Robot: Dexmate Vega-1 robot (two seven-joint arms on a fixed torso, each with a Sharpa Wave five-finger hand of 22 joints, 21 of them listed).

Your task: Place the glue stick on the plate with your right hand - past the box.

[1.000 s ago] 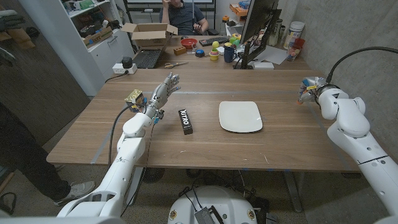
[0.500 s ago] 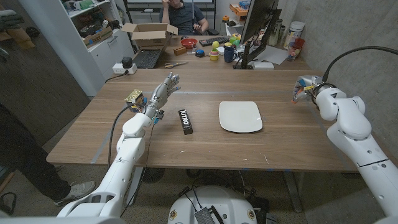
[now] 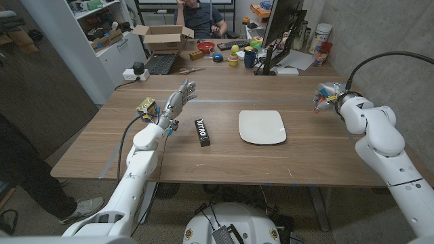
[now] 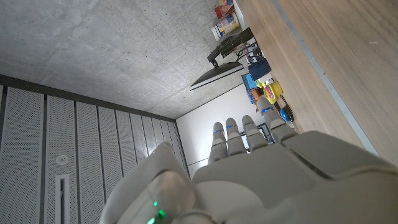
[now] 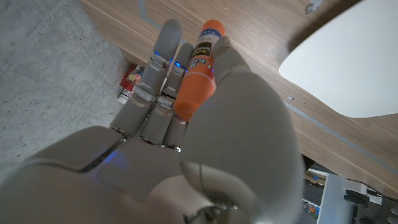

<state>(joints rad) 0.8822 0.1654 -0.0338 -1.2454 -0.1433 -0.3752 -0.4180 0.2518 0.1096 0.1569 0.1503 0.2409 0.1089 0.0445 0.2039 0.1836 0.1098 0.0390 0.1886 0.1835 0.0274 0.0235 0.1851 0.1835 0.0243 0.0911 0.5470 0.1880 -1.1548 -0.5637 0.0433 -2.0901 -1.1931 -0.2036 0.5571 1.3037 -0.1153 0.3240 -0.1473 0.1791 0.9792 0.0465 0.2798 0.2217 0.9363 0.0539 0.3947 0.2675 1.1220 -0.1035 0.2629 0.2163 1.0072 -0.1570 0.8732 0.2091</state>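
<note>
An orange glue stick (image 5: 198,65) lies along the fingers of my right hand (image 5: 186,130), pinned there by the thumb. In the head view that right hand (image 3: 325,95) hovers above the table's far right, well to the right of the white plate (image 3: 262,127); the glue stick (image 3: 317,102) shows as a small orange tip. A black box (image 3: 202,132) with white lettering lies flat left of the plate. My left hand (image 3: 178,100) is raised over the left side of the table with its fingers straight and apart, holding nothing; the left wrist view shows the left hand (image 4: 249,162) from behind.
A person sits behind the far edge at a cluttered desk with a cardboard box (image 3: 163,37), a monitor (image 3: 279,27) and small coloured items. Another person's legs stand at picture left. The wooden table (image 3: 224,159) has bare room around the plate.
My right hand, holding the glue stick, has drifted left toward the plate. The left arm, the box and the plate have stayed put.
</note>
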